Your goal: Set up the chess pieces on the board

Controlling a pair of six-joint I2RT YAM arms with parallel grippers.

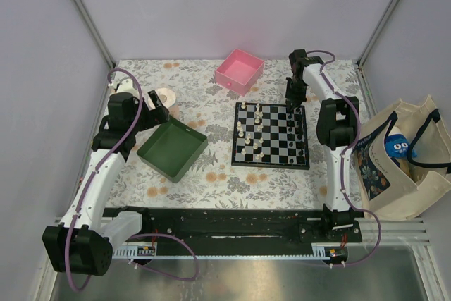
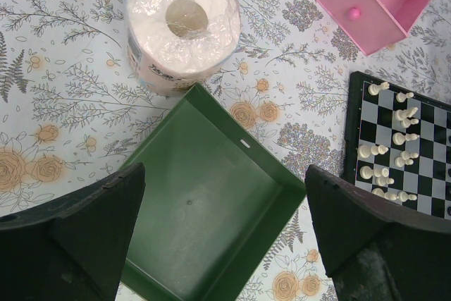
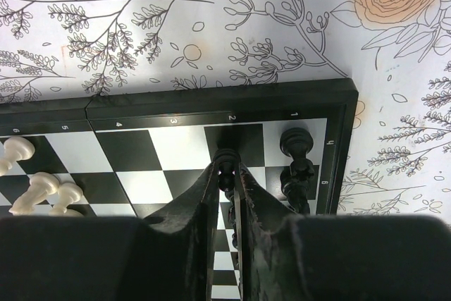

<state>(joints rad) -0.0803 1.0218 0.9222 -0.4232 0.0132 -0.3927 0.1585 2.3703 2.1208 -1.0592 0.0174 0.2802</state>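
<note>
While the right gripper (image 3: 227, 174) stands over the far right corner of the board (image 3: 211, 98), we see its jaws drawn almost together, leaving only a slit. In that slit a black piece (image 3: 226, 161) is pinched at the fingertips, above a dark square in the column marked 2. We cannot tell whether its base touches the square. Just beside it, in the column marked 1, two more black pieces (image 3: 297, 144) stand upright near the rim. Along that rim we read the white numerals 6, 5, 4, 3, 2 and 1; the marks on the side rim are letters. Cream-white pieces (image 3: 44, 187) show at the left of this view, all standing upright.

The left gripper (image 2: 225, 174) hangs wide open above the green tray (image 2: 204, 244), holding nothing. Beyond the tray sits a wrapped toilet roll (image 2: 182, 26), whose printed label we cannot make out. From above, the chess pieces (image 1: 255, 132) are on the board, white toward its left, black toward its right.
</note>
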